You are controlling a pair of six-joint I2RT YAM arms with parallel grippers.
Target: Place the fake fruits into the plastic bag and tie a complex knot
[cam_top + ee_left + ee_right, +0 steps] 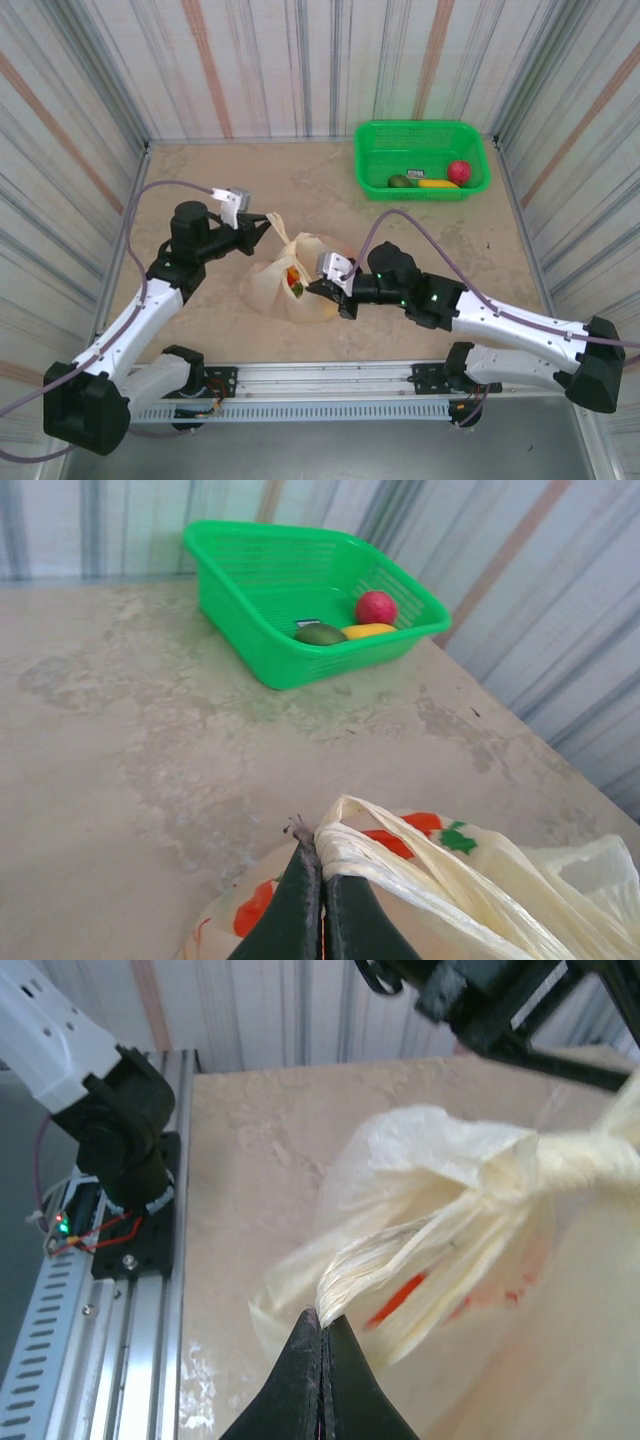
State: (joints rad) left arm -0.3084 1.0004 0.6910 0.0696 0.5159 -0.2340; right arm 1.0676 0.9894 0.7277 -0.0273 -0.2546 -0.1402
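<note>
The cream plastic bag [300,290] with red-orange prints sits mid-table, and fake fruits [294,282] show through its mouth. My left gripper [268,228] is shut on one bag handle [400,865] at the bag's upper left, the strip pinched at the fingertips [320,855]. At the bag's right side, my right gripper [320,290] is shut on the other handle strip [400,1255], held taut from its tips [322,1322]. The handles meet in a twisted bunch [580,1155]; I cannot tell if it is a tied knot.
A green basket [372,160] stands at the back right, holding a red fruit [459,172], a yellow banana [437,184] and a green piece [400,181]. Striped walls enclose the table. The rail with both arm bases runs along the near edge [330,385].
</note>
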